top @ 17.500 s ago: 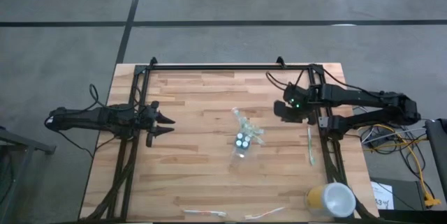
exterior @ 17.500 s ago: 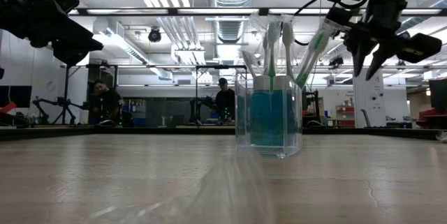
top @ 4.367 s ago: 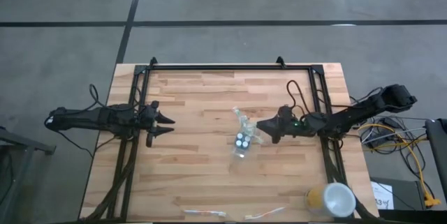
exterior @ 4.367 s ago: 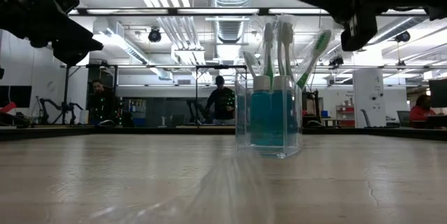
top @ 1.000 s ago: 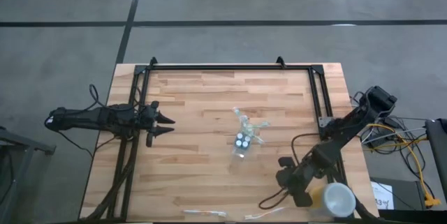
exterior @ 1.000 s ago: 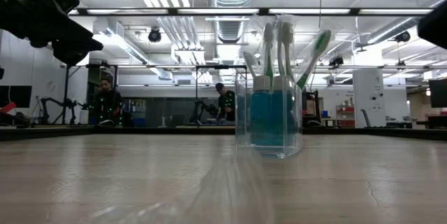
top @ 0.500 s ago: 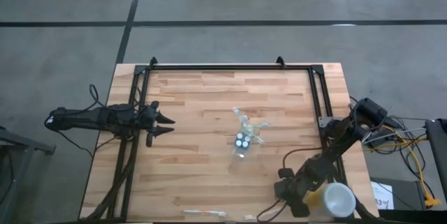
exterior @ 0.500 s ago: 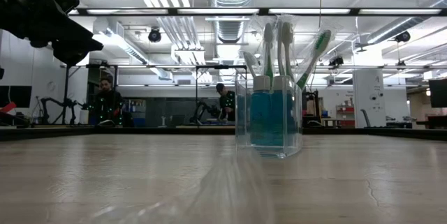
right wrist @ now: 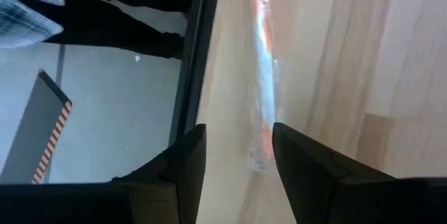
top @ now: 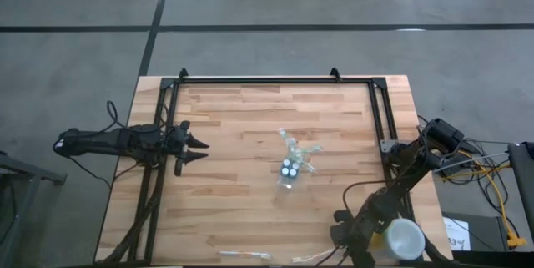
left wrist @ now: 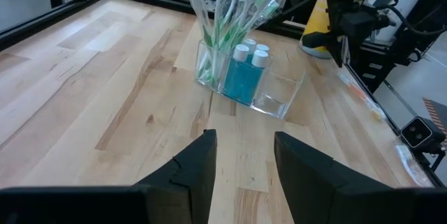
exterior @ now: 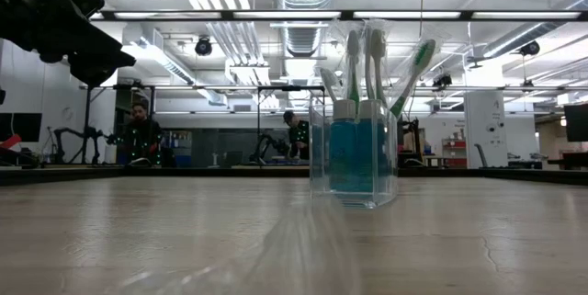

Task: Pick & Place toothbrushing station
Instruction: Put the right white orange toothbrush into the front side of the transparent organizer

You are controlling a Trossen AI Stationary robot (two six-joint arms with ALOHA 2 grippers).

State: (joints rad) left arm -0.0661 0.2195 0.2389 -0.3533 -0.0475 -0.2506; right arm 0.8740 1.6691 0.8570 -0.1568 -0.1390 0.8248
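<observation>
A small clear cup stands upright on the middle of the wooden table. It holds several white-and-green toothbrushes and small white-capped tubes. My right gripper hangs open near the table's near edge, tilted downward, beside the yellow cup. In its wrist view a wrapped orange-and-white toothbrush lies flat on the wood ahead of the open fingers, untouched. My left gripper waits open above the table's left side, pointing at the clear cup.
A yellow cup with a white top stands at the near right corner, close to my right arm. Two wrapped toothbrushes lie along the near edge. A black frame borders the table. People move in the room behind.
My right gripper has moved toward the table's near edge and sunk lower, tipping further downward over the wrapped toothbrush by the yellow cup. Its fingers have opened wider. The clear cup has not moved, but a toothbrush has been added to it.
</observation>
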